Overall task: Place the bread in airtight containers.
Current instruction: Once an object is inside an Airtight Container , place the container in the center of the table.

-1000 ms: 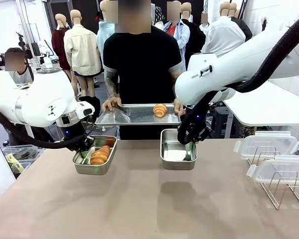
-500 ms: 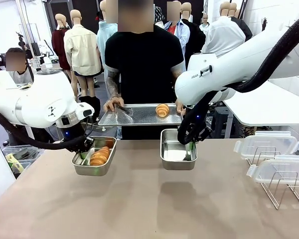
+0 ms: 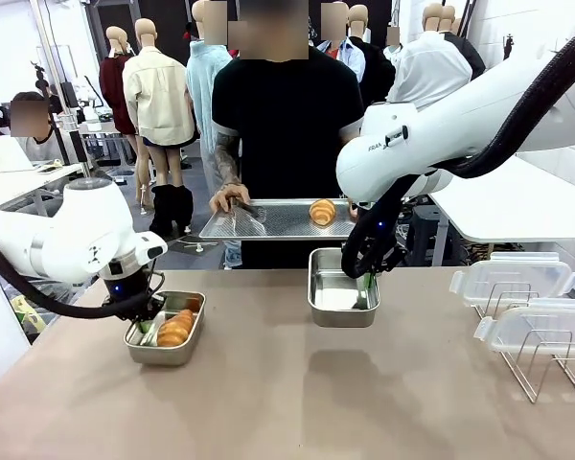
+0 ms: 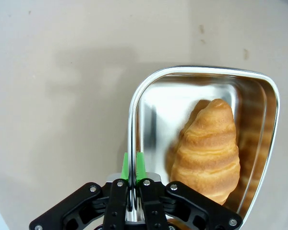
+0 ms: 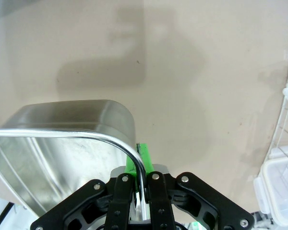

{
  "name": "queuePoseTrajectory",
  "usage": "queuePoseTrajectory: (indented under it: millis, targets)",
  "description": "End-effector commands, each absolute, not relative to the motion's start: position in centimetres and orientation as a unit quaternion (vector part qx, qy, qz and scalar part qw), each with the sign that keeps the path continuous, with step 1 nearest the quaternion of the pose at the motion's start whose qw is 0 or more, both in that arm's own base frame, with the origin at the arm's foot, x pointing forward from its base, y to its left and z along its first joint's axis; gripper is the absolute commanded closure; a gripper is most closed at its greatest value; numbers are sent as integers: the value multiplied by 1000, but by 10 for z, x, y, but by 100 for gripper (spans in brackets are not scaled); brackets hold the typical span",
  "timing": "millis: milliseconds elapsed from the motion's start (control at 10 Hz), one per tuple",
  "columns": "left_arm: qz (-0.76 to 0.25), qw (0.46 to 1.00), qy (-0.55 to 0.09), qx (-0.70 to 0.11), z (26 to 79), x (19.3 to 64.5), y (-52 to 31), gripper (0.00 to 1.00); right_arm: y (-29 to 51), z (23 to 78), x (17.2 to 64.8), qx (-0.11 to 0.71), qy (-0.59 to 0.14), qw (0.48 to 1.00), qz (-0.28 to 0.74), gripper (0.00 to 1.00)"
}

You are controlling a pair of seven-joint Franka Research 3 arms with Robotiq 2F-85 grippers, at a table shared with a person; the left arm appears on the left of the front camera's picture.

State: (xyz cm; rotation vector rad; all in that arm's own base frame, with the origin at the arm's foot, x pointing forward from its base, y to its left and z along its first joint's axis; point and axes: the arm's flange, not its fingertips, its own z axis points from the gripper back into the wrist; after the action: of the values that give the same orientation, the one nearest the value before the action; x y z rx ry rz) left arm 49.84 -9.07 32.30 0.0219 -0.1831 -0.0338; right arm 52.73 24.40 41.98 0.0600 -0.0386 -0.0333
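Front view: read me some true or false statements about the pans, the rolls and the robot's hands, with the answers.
1. The left hand is shut on the rim of the left pan, which holds a roll. True.
2. The right pan, gripped at its rim by the right hand, holds a roll too. False: it is empty.
3. A second roll lies on the perforated tray. True.
4. Clear lids are snapped on both pans. False: both pans are open; the lids sit on a wire rack at the table's right end.
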Motion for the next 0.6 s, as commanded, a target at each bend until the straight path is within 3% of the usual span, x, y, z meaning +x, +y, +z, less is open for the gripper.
queuePoseTrajectory:
  millis: [0,300,400,500]
  targets:
    - [-18,996,-85,-8,317,510,-86,100,244,422,529,29,-20,999,-13,100]
    - [-13,995,-93,-18,314,510,-83,100,244,422,529,29,-20,999,-13,100]
    - [-19,995,-97,-13,319,509,-82,91,244,422,529,29,-20,999,-13,100]
    - [-23,995,-99,-13,321,507,-82,71,244,422,529,29,-20,999,-13,100]
